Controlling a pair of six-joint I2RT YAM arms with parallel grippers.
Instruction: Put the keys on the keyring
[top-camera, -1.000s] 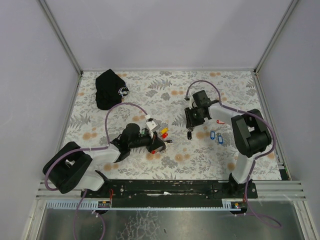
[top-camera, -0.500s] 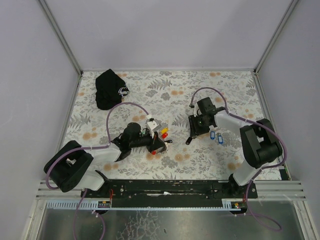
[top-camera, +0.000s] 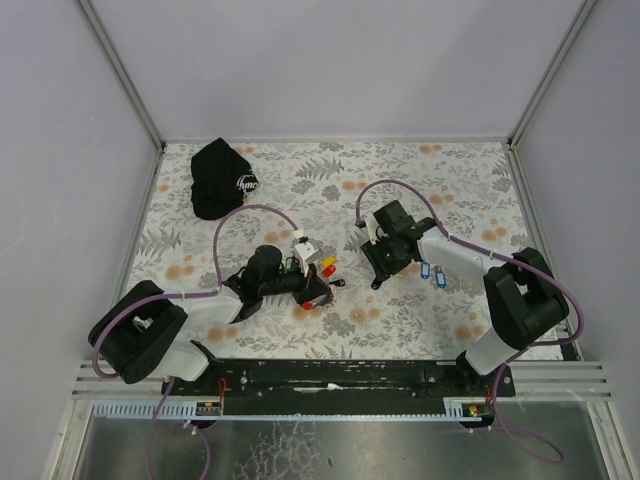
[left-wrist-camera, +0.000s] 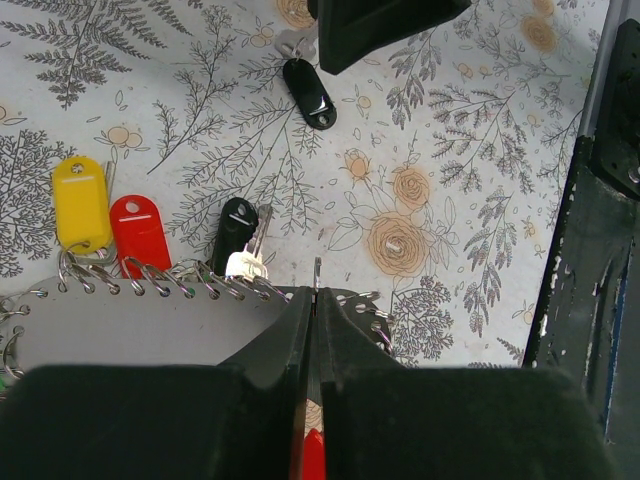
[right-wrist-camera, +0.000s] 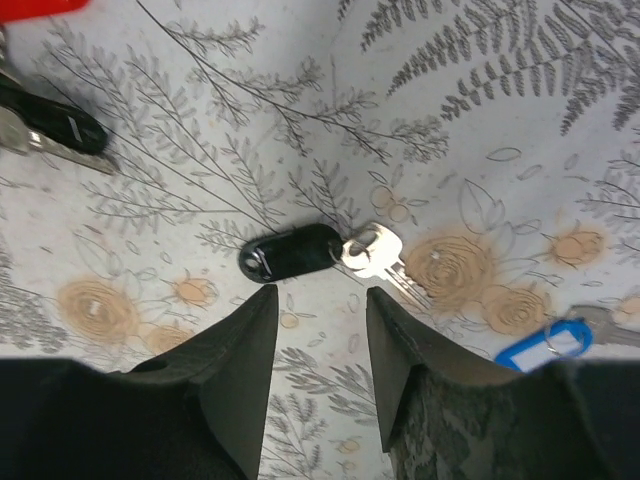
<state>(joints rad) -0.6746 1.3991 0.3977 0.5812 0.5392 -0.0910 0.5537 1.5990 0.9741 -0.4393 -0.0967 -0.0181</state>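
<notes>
The left gripper (left-wrist-camera: 312, 295) is clamped fully shut. A thin sliver of wire that I take for the keyring (left-wrist-camera: 316, 270) pokes out between its closed jaws, and the grey-white bar (left-wrist-camera: 130, 325) lies to its left. Just beyond the bar lie a yellow-tagged key (left-wrist-camera: 80, 203), a red-tagged key (left-wrist-camera: 140, 232) and a black-tagged one (left-wrist-camera: 237, 222); whether these are threaded already I cannot tell.

The right gripper (right-wrist-camera: 320, 292) hangs low over the flowered table (top-camera: 460, 190), right of centre. Its jaws are partly apart and hold nothing, and they are lined up on a loose black key (right-wrist-camera: 292, 252) lying flat. A blue-tagged key (right-wrist-camera: 545, 340) sits further right.

The loose key looks very light and rigid, and its glossy plastic tag is likely slippery. Lying flat, it offers little to bite on. The best hold is probably across the tag's narrow width, which leaves the metal head free to meet the ring. The wire itself seems thin and springy, so it needs a firm hold
</notes>
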